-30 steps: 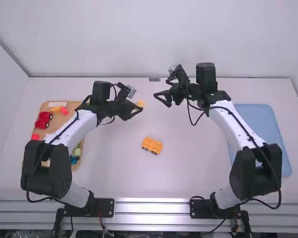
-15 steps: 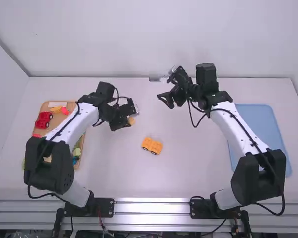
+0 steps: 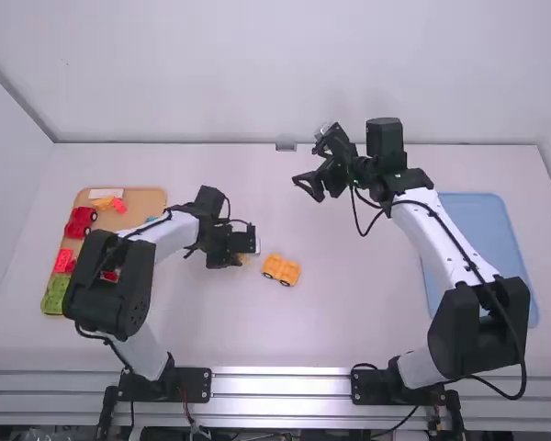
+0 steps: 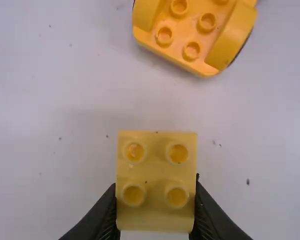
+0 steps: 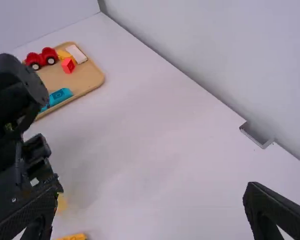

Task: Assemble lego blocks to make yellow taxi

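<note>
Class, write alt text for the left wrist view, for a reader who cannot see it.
A pale yellow two-by-two toy block is held between the left gripper's black fingers, its four studs facing the camera. Farther off on the white table, cut by the view's edge, stands an orange-yellow wheeled car base, also studded.

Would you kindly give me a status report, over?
Left gripper holding yellow block. Right gripper open, empty. Wheeled base close by, approach looks unobstructed.
</note>
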### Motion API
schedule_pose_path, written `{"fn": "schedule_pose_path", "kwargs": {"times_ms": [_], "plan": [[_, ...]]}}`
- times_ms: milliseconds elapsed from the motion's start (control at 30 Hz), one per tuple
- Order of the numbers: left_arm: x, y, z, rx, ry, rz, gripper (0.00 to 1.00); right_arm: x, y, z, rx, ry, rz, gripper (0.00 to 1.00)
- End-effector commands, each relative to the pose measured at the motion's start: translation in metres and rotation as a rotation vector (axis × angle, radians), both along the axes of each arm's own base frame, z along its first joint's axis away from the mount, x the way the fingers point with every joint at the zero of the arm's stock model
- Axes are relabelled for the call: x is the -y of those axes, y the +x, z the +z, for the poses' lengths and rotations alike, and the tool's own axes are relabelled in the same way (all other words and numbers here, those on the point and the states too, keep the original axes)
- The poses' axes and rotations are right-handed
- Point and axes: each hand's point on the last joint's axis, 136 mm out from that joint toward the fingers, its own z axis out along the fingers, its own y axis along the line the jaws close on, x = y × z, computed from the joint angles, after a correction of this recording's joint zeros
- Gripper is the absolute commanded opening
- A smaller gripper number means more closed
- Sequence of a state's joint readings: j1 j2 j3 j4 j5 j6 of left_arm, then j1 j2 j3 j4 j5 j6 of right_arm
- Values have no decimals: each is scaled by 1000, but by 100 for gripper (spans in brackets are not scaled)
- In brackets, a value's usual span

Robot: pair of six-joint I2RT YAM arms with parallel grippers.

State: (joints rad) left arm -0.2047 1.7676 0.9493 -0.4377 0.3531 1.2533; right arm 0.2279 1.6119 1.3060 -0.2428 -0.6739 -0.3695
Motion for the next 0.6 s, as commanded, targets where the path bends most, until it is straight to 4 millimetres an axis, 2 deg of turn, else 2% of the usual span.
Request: {"fn": "schedule_pose_path", "kwargs": {"times_ms": [0,133,233,333,367,400,467,567], "plan": [[2,-15,-12,-31,5,-7,15,-2,0,11,23,12,13,99],[-1,-21,-21,-30,12,-5,15,-2,0,10,20,12,13,99],[-1,-19,-23,-14,5,-4,21,-2,-1,10,18,11,13,99],[-2,-18,-23,-12,3,3,51,-2,-1,9,17,11,12,99],[-3,-18,-23,-12,2,4,65,-2,-1,9,17,11,12,99],[-2,-18,-22,-12,0,3,99,-2,-1,9,17,11,12,99],[0,-15,-22,1,-2,-2,99,-2,0,10,21,12,13,99],[6,-13,-8,19,-62,-4,99,-2,1,12,36,12,14,99]]}}
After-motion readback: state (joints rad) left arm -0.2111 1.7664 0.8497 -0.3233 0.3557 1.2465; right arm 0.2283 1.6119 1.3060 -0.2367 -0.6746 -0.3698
